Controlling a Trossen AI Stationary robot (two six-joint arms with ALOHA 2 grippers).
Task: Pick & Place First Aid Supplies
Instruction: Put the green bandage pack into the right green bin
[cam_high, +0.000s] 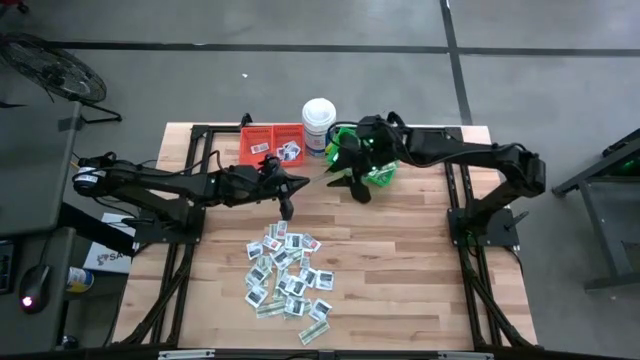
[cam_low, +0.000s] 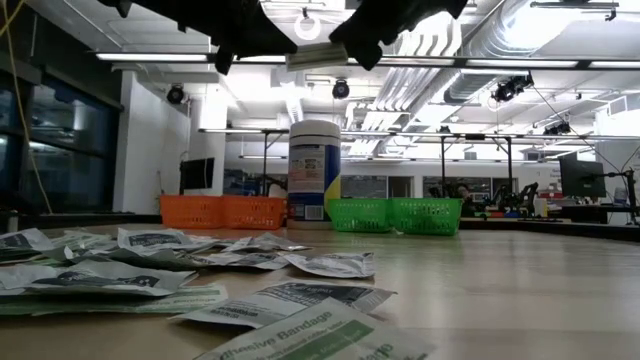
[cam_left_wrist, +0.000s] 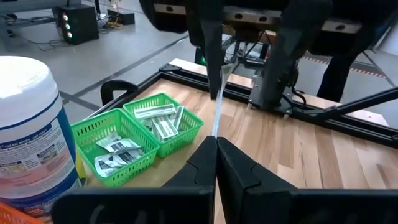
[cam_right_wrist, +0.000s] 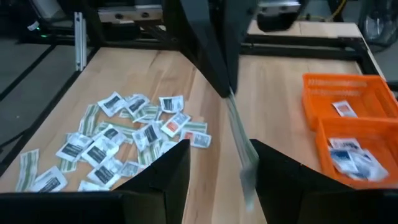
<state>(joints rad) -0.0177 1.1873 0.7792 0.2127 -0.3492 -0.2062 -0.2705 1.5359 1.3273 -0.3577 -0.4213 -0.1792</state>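
Pile: loose first aid packets (cam_high: 287, 276), square white ones and pale green strips, lie on the table (cam_high: 420, 290) at 6 o'clock from its middle, nearest the low camera.
Strip: one long pale strip (cam_left_wrist: 217, 109) hangs in the air between the two grippers, above bare wood at about 12 o'clock from the pile.
Left gripper: (cam_high: 302, 183) fingers fully closed, pinching one end of the strip; it sits high above the table's middle, reaching in from 9 o'clock.
Right gripper: (cam_high: 338, 180) jaws part open around the strip's other end; it seems to touch one finger (cam_right_wrist: 211, 43), though a firm grip is hard to confirm.
Orange bins: (cam_high: 272, 145) at 11 o'clock, a few square packets inside.
Tub: white tub (cam_high: 319, 124) at 12 o'clock, between the bins.
Green bins: (cam_left_wrist: 134, 135) at 1 o'clock, holding strips and packets.
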